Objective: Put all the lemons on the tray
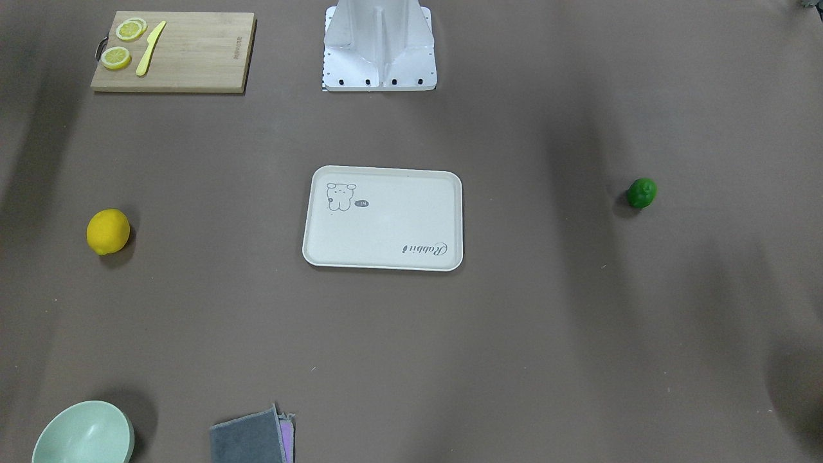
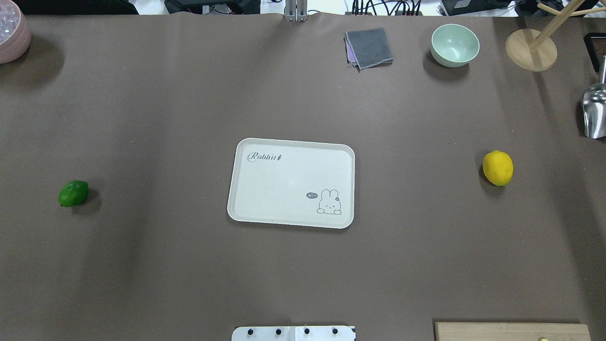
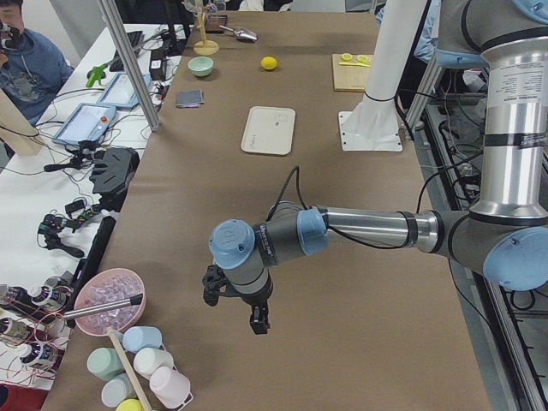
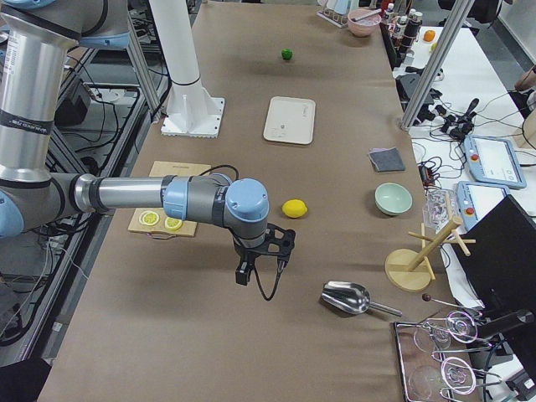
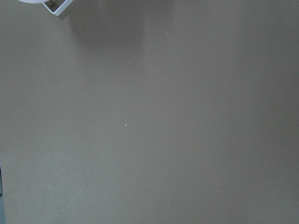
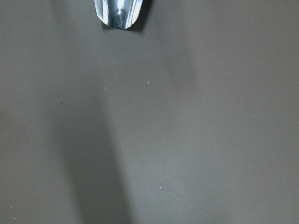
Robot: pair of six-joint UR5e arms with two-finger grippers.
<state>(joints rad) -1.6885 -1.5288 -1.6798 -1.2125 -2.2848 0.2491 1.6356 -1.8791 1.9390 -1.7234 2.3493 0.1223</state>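
Observation:
The cream tray (image 1: 386,222) lies bare at the table's middle, also in the overhead view (image 2: 289,182). The yellow lemon (image 2: 497,167) lies on the table well to the tray's right in the overhead view (image 1: 108,231). The green lemon (image 2: 73,193) lies far to the tray's left (image 1: 642,193). My left gripper (image 3: 233,310) hangs above the table near its left end, away from the green lemon. My right gripper (image 4: 261,266) hangs just short of the yellow lemon (image 4: 294,208). Both show only in the side views, so I cannot tell whether they are open or shut.
A wooden cutting board (image 1: 193,54) holds lemon slices and a yellow knife. A green bowl (image 2: 454,45), a folded grey cloth (image 2: 370,47), a wooden rack (image 2: 530,49), a metal scoop (image 2: 594,111) and a pink bowl (image 2: 12,31) stand along the edges.

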